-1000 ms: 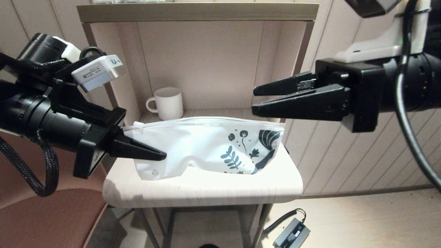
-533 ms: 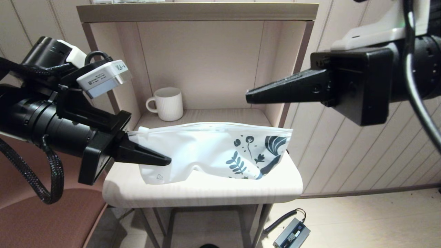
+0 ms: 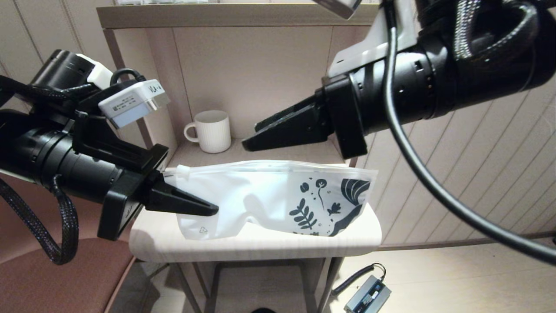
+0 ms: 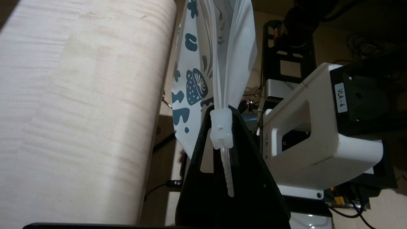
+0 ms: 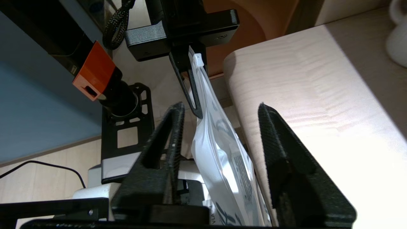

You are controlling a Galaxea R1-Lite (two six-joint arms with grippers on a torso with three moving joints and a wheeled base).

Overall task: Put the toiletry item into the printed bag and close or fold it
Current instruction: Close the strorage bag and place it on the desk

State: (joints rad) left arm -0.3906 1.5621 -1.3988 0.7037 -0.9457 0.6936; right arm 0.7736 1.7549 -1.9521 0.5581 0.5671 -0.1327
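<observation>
A pale wooden shelf unit (image 3: pixel 243 17) fills the centre of the head view, its light tabletop (image 3: pixel 256 243) running across the lower middle of the frame. Next in size, the right arm reaches in from the upper right; the right gripper (image 3: pixel 252 141) hangs above the middle of the bag's top edge with its fingers spread wide, released and holding nothing, and in the right wrist view the two pads (image 5: pixel 279 152) stand on either side of the pouch without touching it. The left arm comes in from the left edge, and the left gripper (image 3: pixel 204 208) is clenched on the left end of the printed bag (image 3: pixel 269 198), just below its slider (image 3: pixel 181 171). The bag is held upright in front of the tabletop's front edge, left of centre to right of centre in the frame, its blue leaf and flower print at the right end and its lower edge hanging clear above the floor. A white ribbed mug (image 3: pixel 210 130) stands in the shelf recess behind it. The toiletry item cannot be made out.
</observation>
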